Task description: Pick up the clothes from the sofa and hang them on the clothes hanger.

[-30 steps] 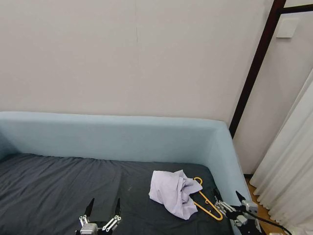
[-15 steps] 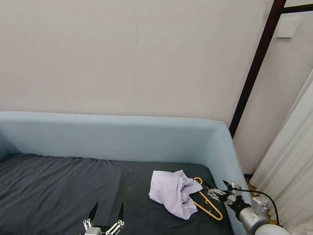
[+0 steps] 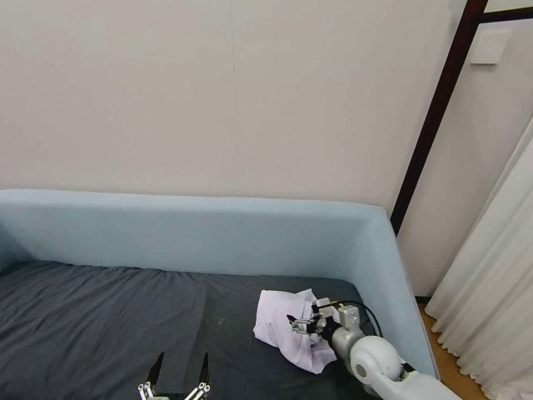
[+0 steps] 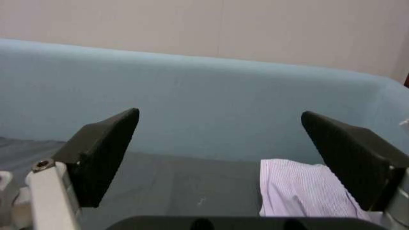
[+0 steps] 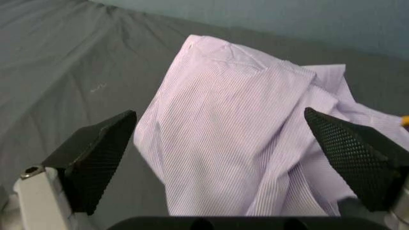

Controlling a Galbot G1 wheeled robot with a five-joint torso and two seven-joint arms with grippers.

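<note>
A crumpled lilac striped shirt [image 3: 276, 320] lies at the right end of the sofa's dark grey seat [image 3: 100, 317]. My right gripper [image 3: 301, 324] hovers open just over the shirt's right side. In the right wrist view the shirt [image 5: 223, 120] spreads between its two black fingers [image 5: 96, 158], and a bit of the orange hanger [image 5: 405, 120] peeks out at the edge. The right arm covers most of the hanger in the head view. My left gripper [image 3: 177, 380] stands open high over the seat, left of the shirt [image 4: 300, 191].
The light blue backrest [image 3: 208, 233] runs behind the seat, and the armrest [image 3: 385, 275] closes it on the right. Beyond it stand a dark door frame [image 3: 433, 117] and a white curtain [image 3: 491, 292].
My right arm has swung left from the sofa's right edge, across the hanger, to hover over the shirt. The left gripper has sunk slightly.
</note>
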